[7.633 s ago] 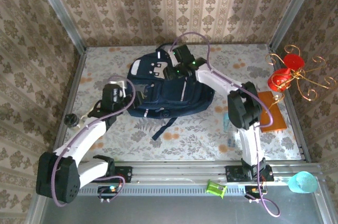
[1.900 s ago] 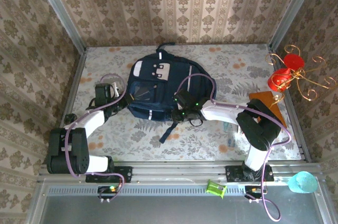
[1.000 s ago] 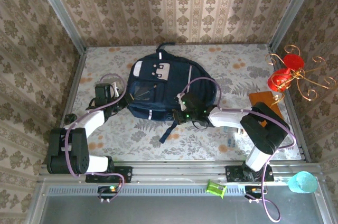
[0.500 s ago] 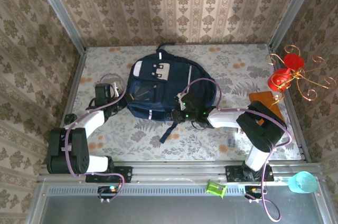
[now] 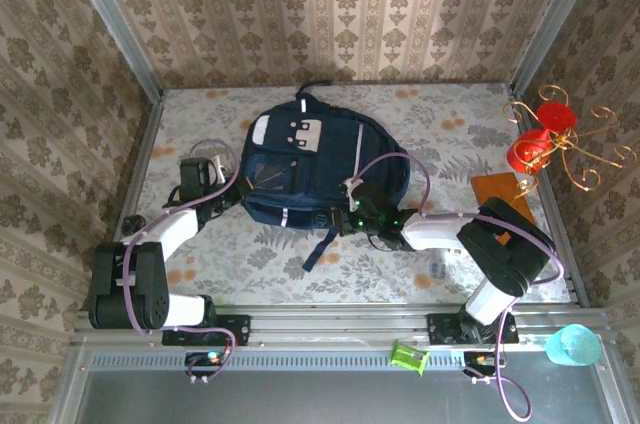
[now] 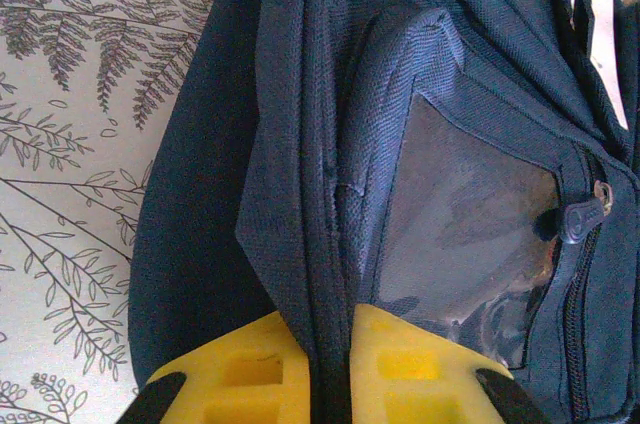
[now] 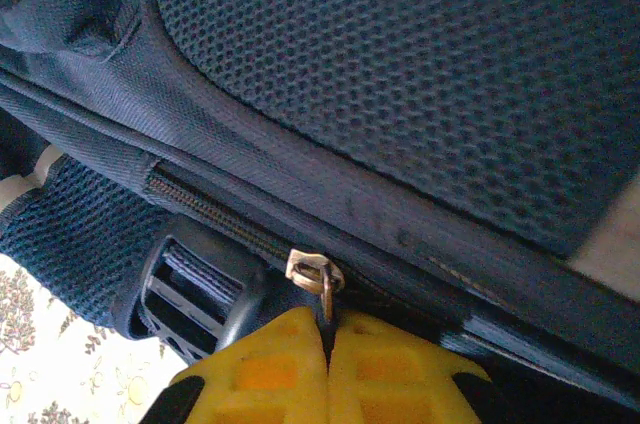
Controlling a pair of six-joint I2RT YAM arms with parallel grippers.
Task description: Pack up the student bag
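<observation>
Student bag point(image 5: 300, 159): flat, far middle of table point(image 5: 200, 119). Left gripper point(image 6: 335, 384) clamped on its side fold; right gripper point(image 7: 328, 339) pinching zip pull point(image 7: 318, 274). Packing likely unfinished: orange item point(image 5: 492, 186) outside, right edge.

matt cloth student bag point(image 5: 318, 166), metal zip pull point(image 7: 320, 276)

The student bag point(image 5: 310, 169) lay on the worktop point(image 5: 250, 264), toward the far middle. The left arm's fingers point(image 6: 250, 384) met its left edge with a fabric fold between them. The right arm's fingers point(image 7: 270, 374) met its near right corner, the zip pull point(image 7: 312, 270) between them. A flat board point(image 5: 500, 189) lay right of the bag, with a wire stand point(image 5: 560, 144) behind it.
</observation>
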